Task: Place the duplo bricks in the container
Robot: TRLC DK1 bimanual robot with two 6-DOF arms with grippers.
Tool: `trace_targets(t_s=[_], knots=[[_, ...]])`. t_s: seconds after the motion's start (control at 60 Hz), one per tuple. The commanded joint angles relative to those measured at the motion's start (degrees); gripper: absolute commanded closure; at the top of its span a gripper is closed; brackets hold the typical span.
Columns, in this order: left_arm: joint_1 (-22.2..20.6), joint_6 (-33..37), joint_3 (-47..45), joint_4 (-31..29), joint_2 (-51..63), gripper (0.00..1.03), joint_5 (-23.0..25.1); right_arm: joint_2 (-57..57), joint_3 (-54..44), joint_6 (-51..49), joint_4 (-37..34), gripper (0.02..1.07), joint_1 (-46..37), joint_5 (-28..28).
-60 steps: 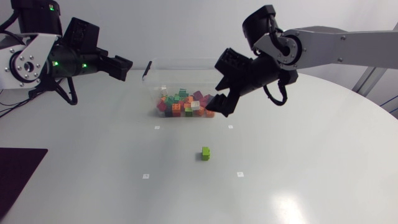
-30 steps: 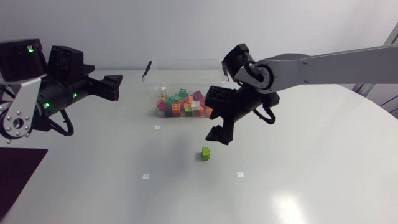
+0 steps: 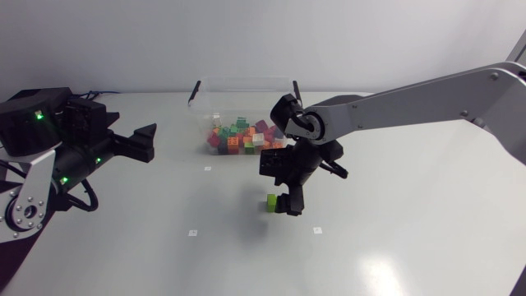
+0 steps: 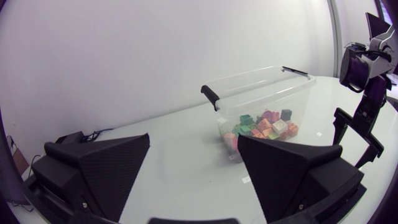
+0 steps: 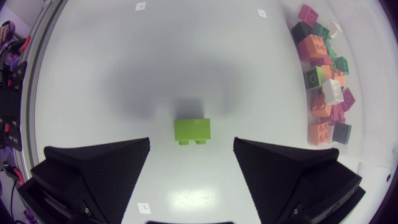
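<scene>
hovering fingers-down over the white table [image 3: 411, 234], the right gripper [image 3: 287, 203] sits just beside the lone green duplo brick [image 3: 269, 201], which stands on the table near the middle, well apart from the clear container [image 3: 243, 80] and from the table's curved edge at the right. in the r wrist view the green brick [image 5: 192, 130] lies ahead of the right gripper [image 5: 191, 148], in the gap between its fingers. they're spread wide, w/ table surface showing on both sides of the brick, so neither finger touches it. the pile of mixed bricks [image 5: 323, 81] shows off to one side, partly cut by the view's edge, and the container wall around them is hard to trace there. the left gripper [image 3: 145, 141] hangs over the table's left side, well apart from the container. in its own view the left gripper [image 4: 194, 139] has its fingers wide w/ nothing between them, and the container [image 4: 261, 81] stands ahead across open table, black handle clips at both ends. from above, the right gripper's fingers merge into one dark mass and cover part of the brick's right side. small white markers [image 3: 193, 233] dot the table.
</scene>
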Motion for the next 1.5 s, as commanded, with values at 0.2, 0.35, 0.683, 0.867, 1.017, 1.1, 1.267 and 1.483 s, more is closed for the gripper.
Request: trace_targets(t_s=[0.2,0.35,0.683,0.867,1.017,1.1,1.267,1.483], knots=[[0.84,4.87,-4.43,2.81,-3.9,0.05,0.06,4.01,6.56,-2.05,-4.56,0.1,1.74,3.05],[1.01,6.37,-6.1,3.69,-4.78,0.05,1.82,5.59,8.5,-2.05,-6.67,0.1,2.62,4.72],[1.54,7.25,-9.26,5.19,-5.57,0.05,3.05,8.05,11.22,-1.87,-8.87,0.1,3.85,7.0],[2.24,7.6,-11.2,6.68,-6.19,0.05,3.22,8.75,11.66,-1.43,-8.87,0.1,4.47,8.23],[2.68,7.51,-12.87,7.38,-7.77,0.05,3.84,9.89,12.1,-1.26,-8.87,0.13,5.0,9.46],[2.68,7.51,-13.66,7.56,-8.65,0.05,3.84,10.16,12.1,-0.82,-8.78,0.13,5.17,9.73],[2.95,7.25,-14.71,7.91,-9.53,0.05,3.84,10.95,12.1,0.06,-7.99,0.14,5.26,10.52],[3.39,7.33,-16.21,8.53,-11.11,0.05,3.93,11.56,12.19,0.85,-7.2,0.16,5.79,11.13]])
